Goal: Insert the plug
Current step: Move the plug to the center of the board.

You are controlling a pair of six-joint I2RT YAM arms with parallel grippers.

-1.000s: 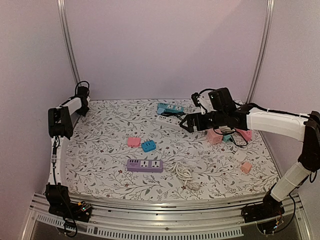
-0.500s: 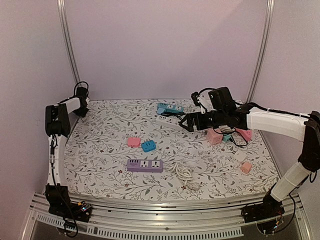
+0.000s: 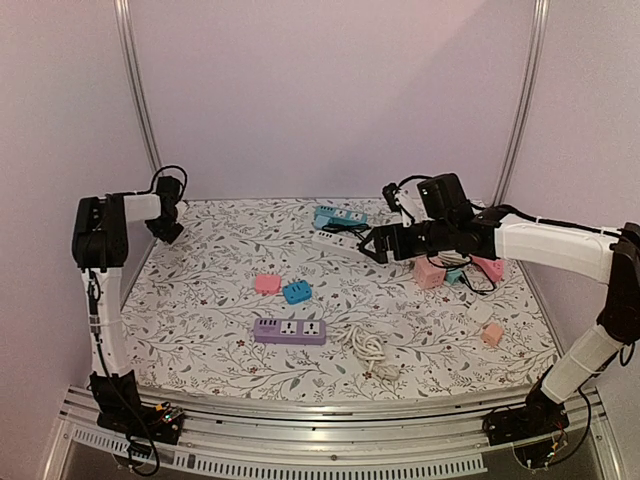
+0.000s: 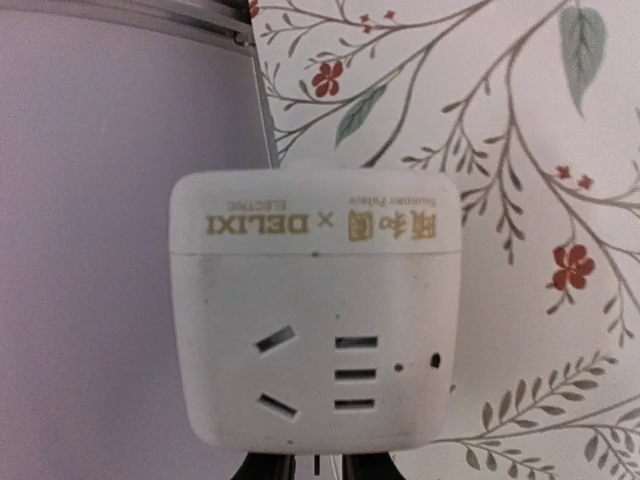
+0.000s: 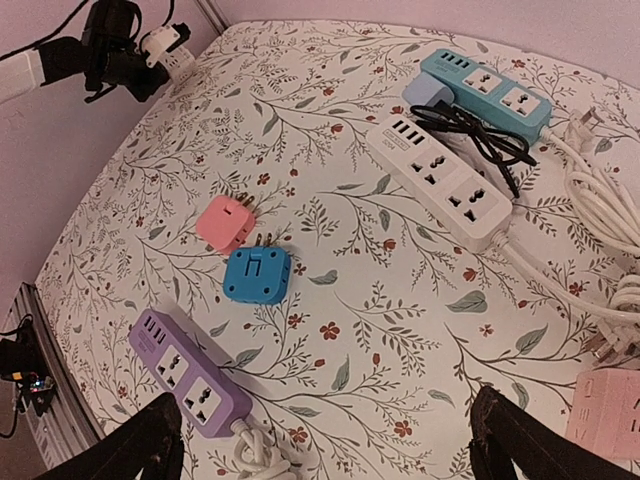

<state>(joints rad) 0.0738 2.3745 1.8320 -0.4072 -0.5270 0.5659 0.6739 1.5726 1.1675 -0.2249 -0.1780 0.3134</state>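
Early stage: plug picked up, not inserted. Left gripper (image 3: 170, 226) is clamped on a white adapter (image 4: 315, 310) and holds it off the table (image 3: 200, 320) at the far-left corner, next to the wall. The left wrist view shows the adapter's socket face and the fingers pinching its bottom edge. Prongs are hidden, so I can't tell which way they point.

Right gripper (image 3: 372, 247) hovers over the right-middle of the table, jaws wide apart and empty, touching nothing.

Candidate sockets, all lying flat:
- purple strip (image 3: 289, 331) near the front centre
- white strip (image 5: 440, 180) further back
- teal strip (image 5: 495, 90) behind that, with a black cord draped on it

No socket on any strip has anything plugged in, as far as the views show. Pink cube (image 5: 225, 222) and blue cube (image 5: 256, 275) lie loose between the strips, prongs showing.

Done: the grasp and lift. Left: carry the adapter over to a strip, which is well apart from it now, line up the prongs and push in. The right gripper probably needs to steady the strip. Target strip unclear.
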